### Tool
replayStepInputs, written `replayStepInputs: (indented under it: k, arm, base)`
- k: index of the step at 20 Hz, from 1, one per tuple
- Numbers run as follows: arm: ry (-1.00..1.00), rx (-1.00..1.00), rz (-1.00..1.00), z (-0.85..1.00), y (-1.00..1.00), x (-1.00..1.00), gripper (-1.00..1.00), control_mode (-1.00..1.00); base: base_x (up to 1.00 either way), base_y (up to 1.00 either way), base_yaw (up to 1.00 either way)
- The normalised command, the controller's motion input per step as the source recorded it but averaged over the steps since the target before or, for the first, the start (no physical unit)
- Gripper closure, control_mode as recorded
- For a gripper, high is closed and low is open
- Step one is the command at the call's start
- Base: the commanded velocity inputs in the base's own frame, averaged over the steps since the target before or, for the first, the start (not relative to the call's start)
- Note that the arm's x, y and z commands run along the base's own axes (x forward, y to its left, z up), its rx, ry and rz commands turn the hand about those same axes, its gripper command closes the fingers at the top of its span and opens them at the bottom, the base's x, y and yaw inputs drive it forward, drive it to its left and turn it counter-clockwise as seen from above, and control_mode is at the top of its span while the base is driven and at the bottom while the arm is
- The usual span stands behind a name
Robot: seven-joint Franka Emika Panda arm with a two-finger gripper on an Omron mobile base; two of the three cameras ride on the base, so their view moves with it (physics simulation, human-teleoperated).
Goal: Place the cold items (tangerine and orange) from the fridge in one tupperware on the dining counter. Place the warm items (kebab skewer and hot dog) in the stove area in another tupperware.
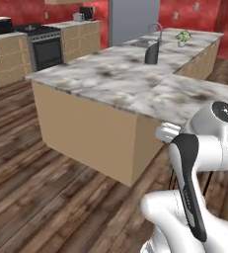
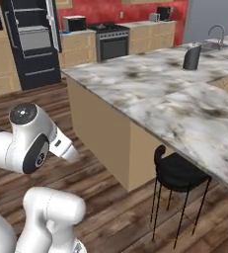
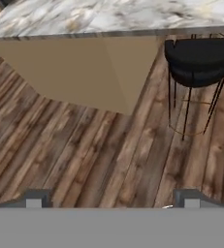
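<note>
The marble counter (image 1: 135, 84) is the landmark here, a long island with tan wooden sides running away toward the red back wall. The arm is folded low at the near corner of that counter, and its tool (image 3: 112, 201) points down at the wooden floor (image 3: 74, 160) just short of the counter's corner, with the two fingertips (image 3: 35, 199) standing far apart and nothing between them. Just beside that corner, tucked under the counter's overhang, stands a black stool (image 2: 177, 173) on thin dark legs. On the counter's far end there is a sink with a curved faucet (image 1: 157, 29), a dark object (image 1: 152, 52) standing near it, and a small green plant (image 1: 183, 36) beyond. Past the counter, against the red wall, sits a stove (image 1: 42, 43) between wooden cabinets. I cannot make out the tangerine, orange, kebab skewer, hot dog or either tupperware from where the cameras look.
</note>
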Motion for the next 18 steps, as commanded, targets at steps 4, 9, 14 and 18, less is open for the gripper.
replayStepInputs:
  k: [4,9,14,18]
  arm:
    - [0.00,0.00,0.00,0.00,0.00,0.00,-1.00,1.00]
    - [0.00,0.00,0.00,0.00,0.00,0.00,-1.00,1.00]
    - [0.00,0.00,0.00,0.00,0.00,0.00,-1.00,1.00]
    - [0.00,0.00,0.00,0.00,0.00,0.00,-1.00,1.00]
  base:
    - [0.82,1.00,-0.09]
    - [0.81,1.00,-0.10]
    - [0.85,1.00,-0.11]
    - [0.83,1.00,-0.12]
